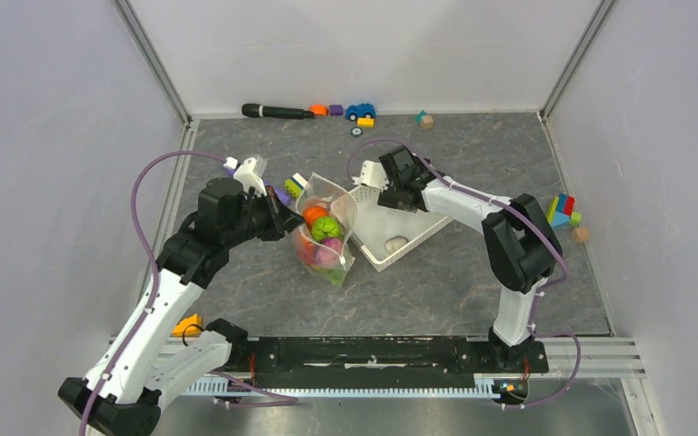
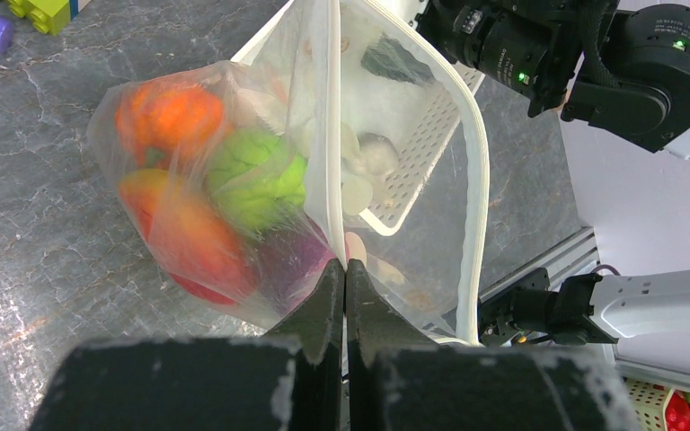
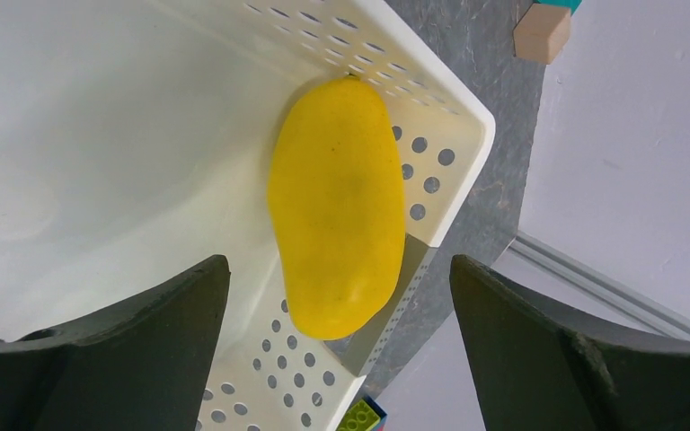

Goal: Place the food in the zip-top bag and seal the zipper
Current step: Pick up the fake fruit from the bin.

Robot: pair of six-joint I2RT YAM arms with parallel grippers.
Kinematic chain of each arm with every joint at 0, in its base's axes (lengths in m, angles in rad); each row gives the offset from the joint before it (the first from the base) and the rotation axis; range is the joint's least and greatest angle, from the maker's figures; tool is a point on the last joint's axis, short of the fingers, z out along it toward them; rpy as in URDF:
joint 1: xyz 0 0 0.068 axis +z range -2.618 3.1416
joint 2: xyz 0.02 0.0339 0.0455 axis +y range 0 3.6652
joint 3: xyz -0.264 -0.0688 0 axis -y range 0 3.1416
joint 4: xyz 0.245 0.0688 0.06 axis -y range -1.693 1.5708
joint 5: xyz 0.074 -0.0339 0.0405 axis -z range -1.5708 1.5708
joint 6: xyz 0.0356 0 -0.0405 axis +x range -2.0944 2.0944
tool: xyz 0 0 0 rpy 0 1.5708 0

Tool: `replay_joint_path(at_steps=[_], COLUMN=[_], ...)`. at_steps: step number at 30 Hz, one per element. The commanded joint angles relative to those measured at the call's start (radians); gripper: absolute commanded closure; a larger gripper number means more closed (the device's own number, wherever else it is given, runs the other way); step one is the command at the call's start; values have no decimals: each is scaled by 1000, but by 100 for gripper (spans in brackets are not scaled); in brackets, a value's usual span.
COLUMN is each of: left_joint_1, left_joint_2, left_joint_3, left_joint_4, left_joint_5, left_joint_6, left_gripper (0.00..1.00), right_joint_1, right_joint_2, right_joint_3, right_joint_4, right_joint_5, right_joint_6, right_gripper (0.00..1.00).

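Top view: pinching the clear polka-dotted plastic zip-top bag (image 1: 329,227) at its mouth with the left gripper (image 1: 289,222); hovering the right gripper (image 1: 402,200) over the white perforated plastic basket (image 1: 391,261) just beside it.

Left wrist: clamping tight on the white zipper strip (image 2: 332,135).

Right wrist: straddling, fingers wide apart, the smooth yellow plastic mango (image 3: 337,206) in the basket corner, with its long axis lying across the closing line.

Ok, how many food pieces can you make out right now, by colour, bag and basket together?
Orange: 2, pumpkin and a redder piece, in the zip-top bag
Green: 2, in the bag
Purple: 1, onion, in the bag
Yellow: 1, mango, in the white basket
White: 1, in the basket
Total: 7 visible; the bag may hide more.
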Motion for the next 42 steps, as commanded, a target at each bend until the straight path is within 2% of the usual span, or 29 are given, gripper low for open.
replay_joint_path(at_steps=[1, 6, 15, 24, 32, 38, 41, 42], left_joint_1=[6, 6, 6, 7, 8, 7, 8, 8], left_joint_2=[-2, -5, -4, -3, 0, 0, -4, -5], left_joint_3=[8, 8, 8, 7, 7, 8, 8, 8], left_joint_4=[30, 30, 30, 30, 30, 30, 30, 30], left_joint_5=[24, 23, 22, 23, 23, 26, 27, 27], left_joint_6=[23, 23, 23, 23, 23, 24, 22, 23], left_gripper=[98, 98, 98, 98, 98, 98, 98, 98], right_joint_1=[-3, -10, -26, -35, -38, -40, -41, -41], right_joint_2=[-22, 22, 50, 82, 12, -62, -78, -78], right_joint_3=[-3, 12, 17, 36, 29, 3, -11, -13], right_joint_4=[8, -17, -66, -60, -62, -55, -41, -40], right_joint_5=[49, 74, -23, -28, -93, -144, -168, -176], right_joint_6=[-14, -15, -4, -6, 48, 110, 135, 135], right_gripper=[2, 2, 3, 6, 24, 54, 57, 52])
